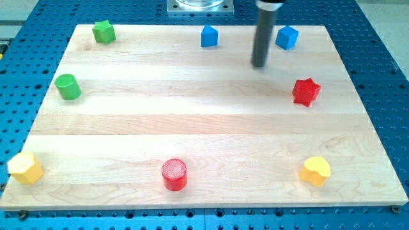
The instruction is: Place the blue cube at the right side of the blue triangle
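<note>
1. The rod ends in a bare tip (pixel 259 65) that holds nothing; it stands on the wooden board (pixel 204 128) just left of and below the blue cube (pixel 287 37).
2. The blue triangle (pixel 209 36) sits near the view's top edge, left of the rod.
3. The rod stands between the two blue blocks.
4. A red star (pixel 306 91) lies below the cube.
5. Green star (pixel 103 31), green cylinder (pixel 67 87), red cylinder (pixel 174 174) and two yellow blocks (pixel 25 168) (pixel 316 170) lie well apart.

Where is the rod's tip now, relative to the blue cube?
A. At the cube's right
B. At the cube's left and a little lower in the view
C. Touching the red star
B: my tip stands apart at the view's left of the blue cube, slightly lower.
</note>
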`<state>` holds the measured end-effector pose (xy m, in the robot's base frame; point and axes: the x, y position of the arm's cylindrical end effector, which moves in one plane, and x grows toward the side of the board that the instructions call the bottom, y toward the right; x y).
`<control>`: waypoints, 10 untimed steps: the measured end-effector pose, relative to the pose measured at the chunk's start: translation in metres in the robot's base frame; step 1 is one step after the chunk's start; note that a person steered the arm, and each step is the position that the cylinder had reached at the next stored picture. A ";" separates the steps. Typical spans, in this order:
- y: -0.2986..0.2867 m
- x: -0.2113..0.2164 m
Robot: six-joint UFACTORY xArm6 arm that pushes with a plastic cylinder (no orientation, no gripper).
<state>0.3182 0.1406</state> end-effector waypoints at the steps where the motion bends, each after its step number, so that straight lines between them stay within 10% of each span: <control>1: 0.052 -0.012; 6: 0.045 -0.055; 8: 0.163 -0.078; 10: 0.048 -0.081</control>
<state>0.2374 0.1885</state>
